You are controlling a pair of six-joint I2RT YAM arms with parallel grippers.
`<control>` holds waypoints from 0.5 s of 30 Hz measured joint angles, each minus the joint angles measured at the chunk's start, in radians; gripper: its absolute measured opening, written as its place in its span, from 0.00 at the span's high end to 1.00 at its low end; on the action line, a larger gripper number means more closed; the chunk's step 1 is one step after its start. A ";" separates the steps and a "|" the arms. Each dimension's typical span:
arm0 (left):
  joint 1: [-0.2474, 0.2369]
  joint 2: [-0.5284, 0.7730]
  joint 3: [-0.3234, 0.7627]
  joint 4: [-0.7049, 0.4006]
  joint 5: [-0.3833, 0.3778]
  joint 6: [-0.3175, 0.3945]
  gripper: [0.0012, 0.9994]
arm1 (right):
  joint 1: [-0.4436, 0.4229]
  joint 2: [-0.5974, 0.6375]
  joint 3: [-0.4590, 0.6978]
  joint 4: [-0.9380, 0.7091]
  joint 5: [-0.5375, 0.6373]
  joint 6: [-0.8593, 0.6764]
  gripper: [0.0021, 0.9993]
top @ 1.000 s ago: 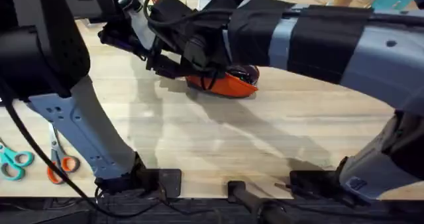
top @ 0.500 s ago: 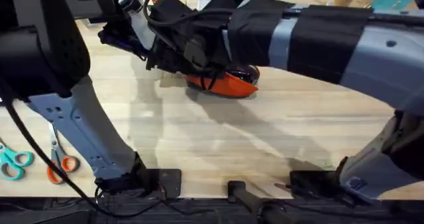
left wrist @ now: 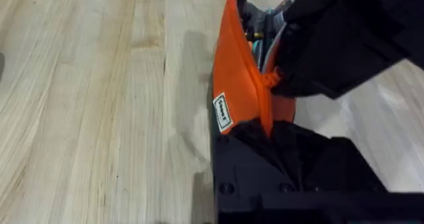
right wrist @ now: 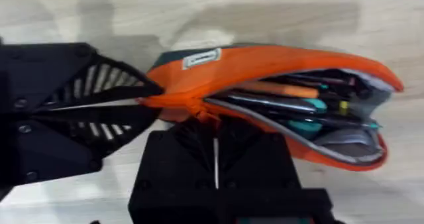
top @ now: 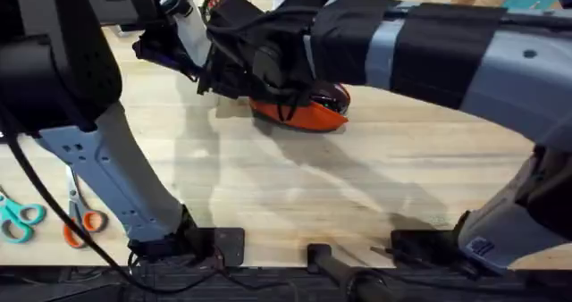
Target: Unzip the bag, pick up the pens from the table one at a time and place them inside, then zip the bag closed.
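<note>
The orange bag lies on the table at the far middle, under both arms. In the right wrist view the bag gapes open along its top, and dark pens lie inside among orange and teal items. My left gripper is shut on one end of the bag; the right wrist view shows it at that same end. My right gripper is shut on the zipper edge close beside it, seen from the left wrist as a dark mass.
Teal-handled scissors and orange-handled scissors lie at the near left of the table. The left arm's links stand over the left side. Bare wood spreads across the middle and right.
The right arm's wrist has shifted slightly to the right over the bag. The bag and the left arm stay where they were.
</note>
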 joint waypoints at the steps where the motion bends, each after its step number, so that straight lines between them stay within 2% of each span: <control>1: 0.000 0.000 0.000 0.000 0.000 0.000 0.96 | -0.003 0.000 0.001 -0.012 0.000 0.000 0.97; 15: -0.002 0.000 0.000 -0.001 -0.003 0.000 0.96 | -0.019 0.000 0.012 -0.113 0.000 0.000 0.97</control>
